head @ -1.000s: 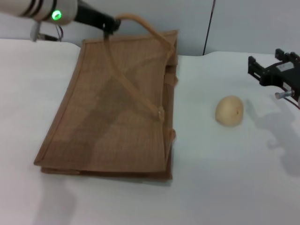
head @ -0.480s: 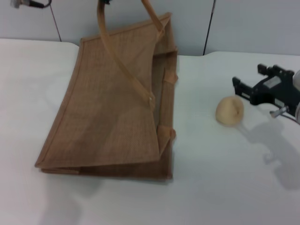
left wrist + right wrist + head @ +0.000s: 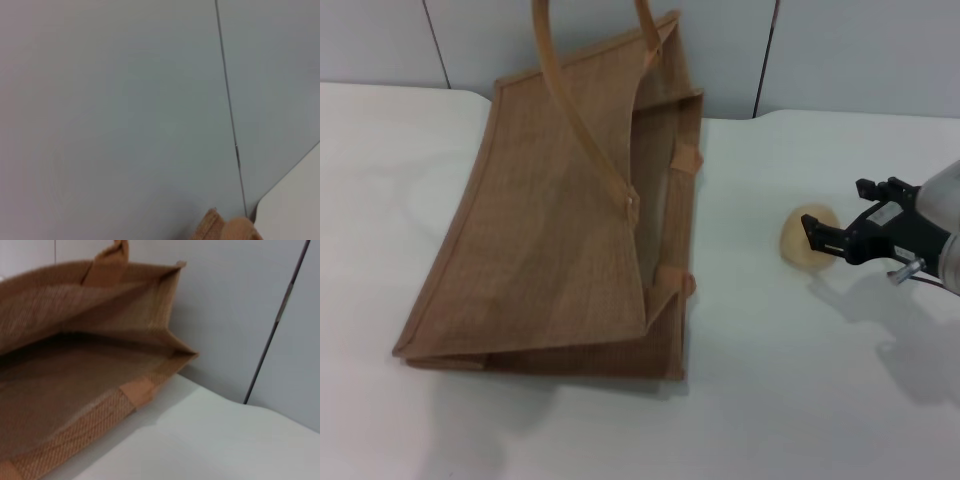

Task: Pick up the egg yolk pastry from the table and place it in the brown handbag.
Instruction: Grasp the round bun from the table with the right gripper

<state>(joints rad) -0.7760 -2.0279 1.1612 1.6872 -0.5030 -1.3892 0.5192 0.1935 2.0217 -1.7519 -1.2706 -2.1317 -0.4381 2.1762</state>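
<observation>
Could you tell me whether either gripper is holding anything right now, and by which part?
Right gripper reaches the pastry with open fingers, not gripping. The bag handle is pulled up out of view; its holder is unseen.

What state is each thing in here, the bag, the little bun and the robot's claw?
brown handbag: lying on the table, mouth held open, one handle lifted up out of view.
egg yolk pastry: resting on the table, partly hidden by the claw.
right gripper: open, right at the pastry.
left gripper: out of sight.
</observation>
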